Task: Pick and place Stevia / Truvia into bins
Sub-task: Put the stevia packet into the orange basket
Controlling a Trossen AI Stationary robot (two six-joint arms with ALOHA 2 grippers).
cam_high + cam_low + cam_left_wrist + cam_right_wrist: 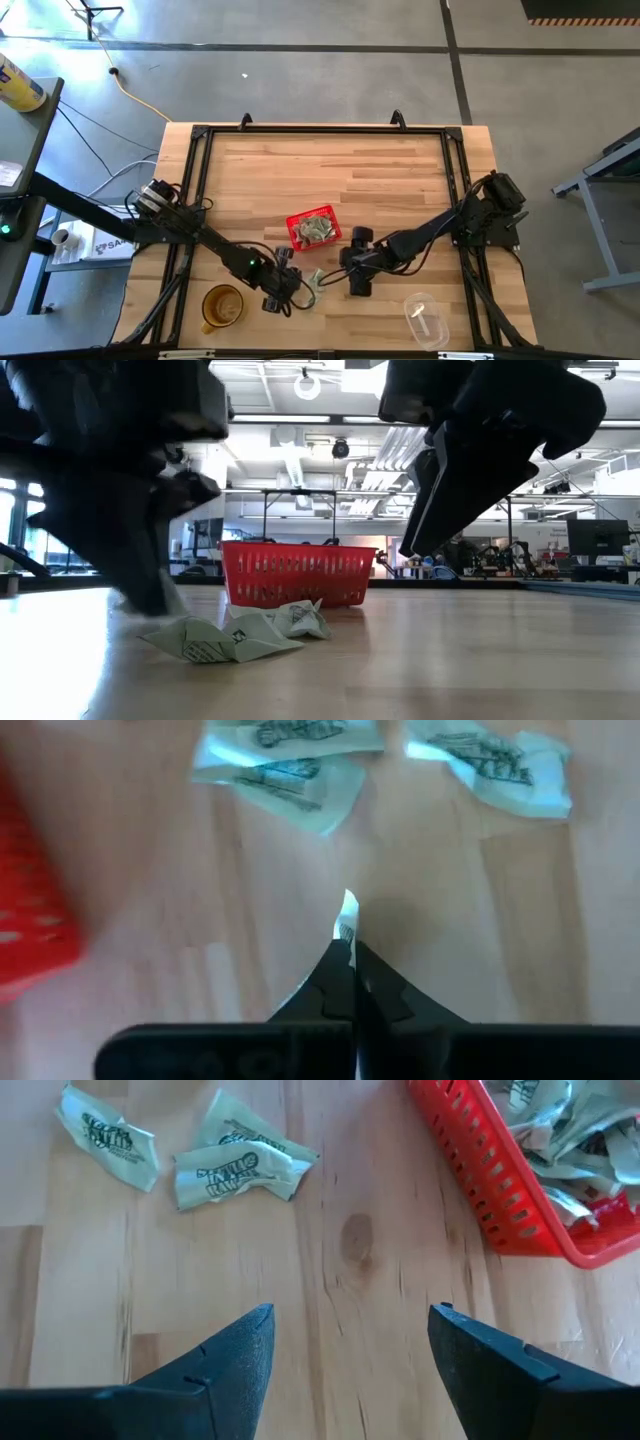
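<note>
Low view shows loose Stevia packets [235,635] lying crumpled near the tabletop's front edge, the red basket [293,572] behind them already holding several. Left gripper [350,955] has its jaws closed on one thin packet [347,915]. Right gripper [350,1342] hovers, jaws wide and empty. Packets seem light, soft paper; pinch a raised edge.

A robotics lab or workshop: a wooden bench [400,170] in a black frame [320,130] on concrete floor [300,70], with ceiling strip lights [385,445], monitors [597,538] and cluttered workstations [500,560] behind.
</note>
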